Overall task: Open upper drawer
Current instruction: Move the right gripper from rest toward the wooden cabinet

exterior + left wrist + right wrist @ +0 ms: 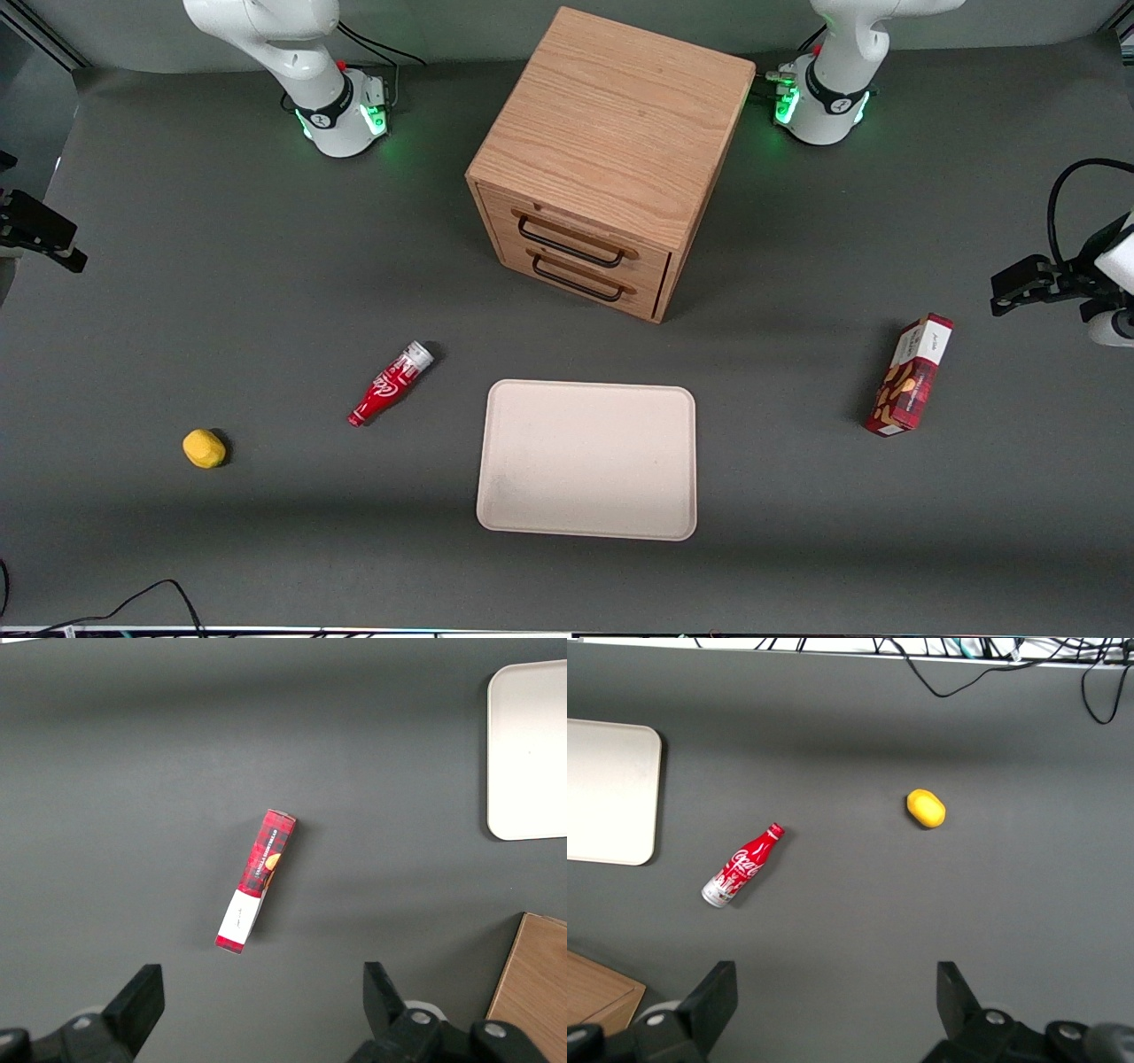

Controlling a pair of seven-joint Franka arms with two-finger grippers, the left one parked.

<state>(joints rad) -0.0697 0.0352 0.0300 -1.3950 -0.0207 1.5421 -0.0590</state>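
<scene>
The wooden cabinet (pixel 611 124) stands mid-table, farther from the front camera than the tray. Its upper drawer (pixel 651 262) is closed flush, with a thin black bar handle (pixel 571 245). The lower drawer (pixel 567 266) beneath it has its own black handle (pixel 576 284) and is closed too. My gripper (pixel 53 244) hovers at the working arm's end of the table, well away from the cabinet. In the right wrist view the gripper (pixel 833 992) is open above bare mat, nothing between its fingers (pixel 718 992). A corner of the cabinet (pixel 594 992) shows there.
A cream tray (pixel 586 459) lies in front of the cabinet. A red bottle (pixel 390 384) lies on its side beside the tray, and a yellow lump (pixel 204 448) sits toward the working arm's end. A red carton (pixel 910 375) lies toward the parked arm's end. Cables (pixel 1010 665) run along the table edge.
</scene>
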